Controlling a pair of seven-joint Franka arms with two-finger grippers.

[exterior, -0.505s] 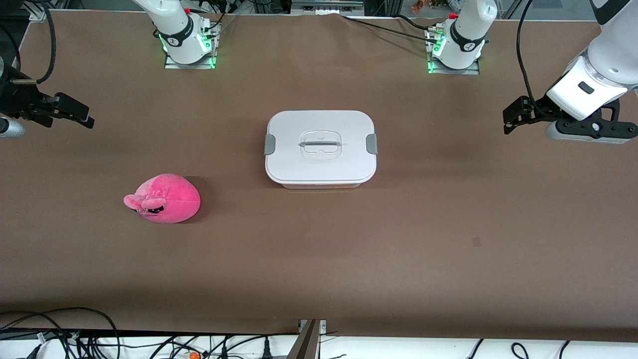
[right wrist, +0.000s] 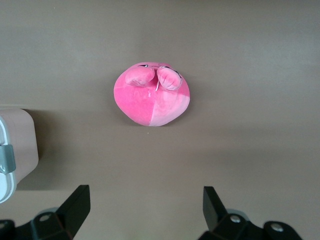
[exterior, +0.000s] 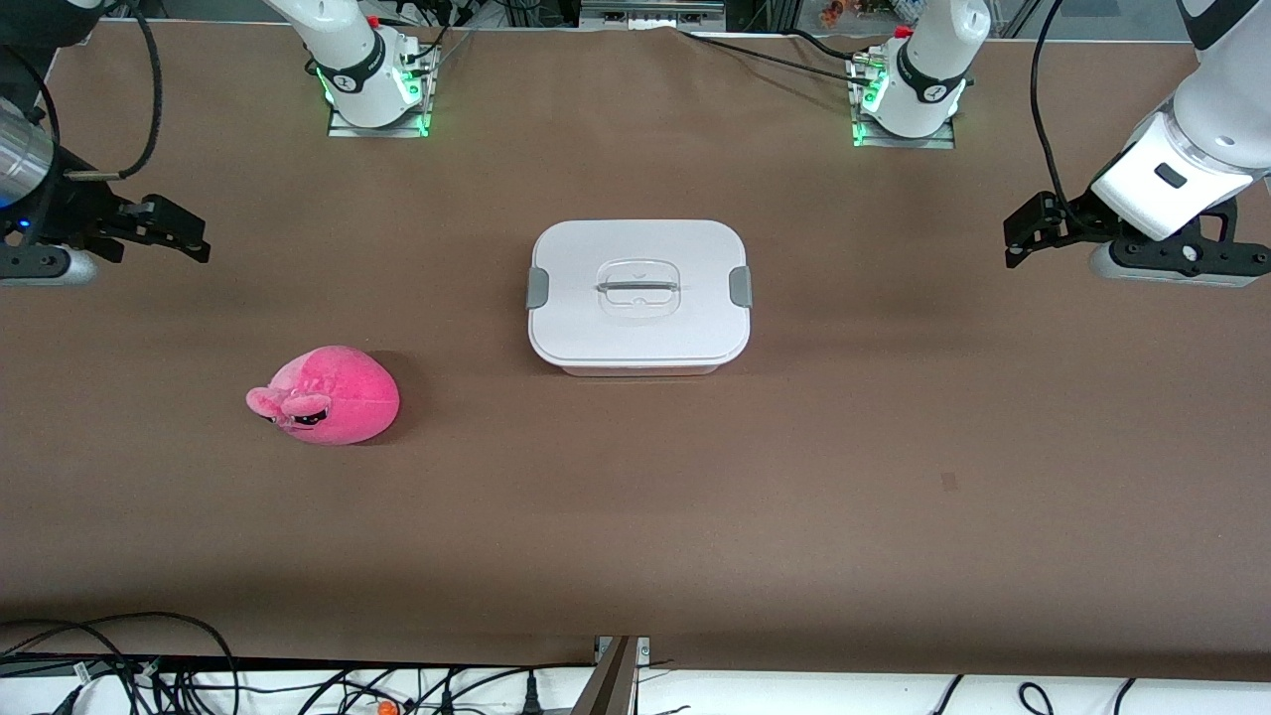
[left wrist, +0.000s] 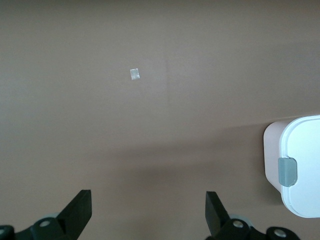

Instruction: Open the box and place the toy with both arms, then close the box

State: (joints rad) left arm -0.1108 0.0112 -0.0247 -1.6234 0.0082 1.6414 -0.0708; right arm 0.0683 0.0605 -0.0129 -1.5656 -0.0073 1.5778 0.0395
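Observation:
The box (exterior: pixel 638 296) sits shut in the middle of the table, white lid on, grey clips at both ends, clear handle on top. Its edge shows in the left wrist view (left wrist: pixel 296 167) and the right wrist view (right wrist: pixel 15 152). The hot-pink plush toy (exterior: pixel 326 394) lies on the table nearer the front camera, toward the right arm's end; it also shows in the right wrist view (right wrist: pixel 152 94). My right gripper (exterior: pixel 184 236) is open and empty, up over the table at the right arm's end. My left gripper (exterior: pixel 1023 230) is open and empty over the left arm's end.
The brown table cover (exterior: pixel 635 516) spreads wide around the box and toy. A small pale patch (left wrist: pixel 134 74) marks the cover in the left wrist view. Cables (exterior: pixel 149 675) hang along the front edge. The arm bases (exterior: pixel 372 84) stand at the back.
My right gripper has moved a little toward the middle of the table and lower in the view. My left gripper has barely shifted. Box and toy have not moved.

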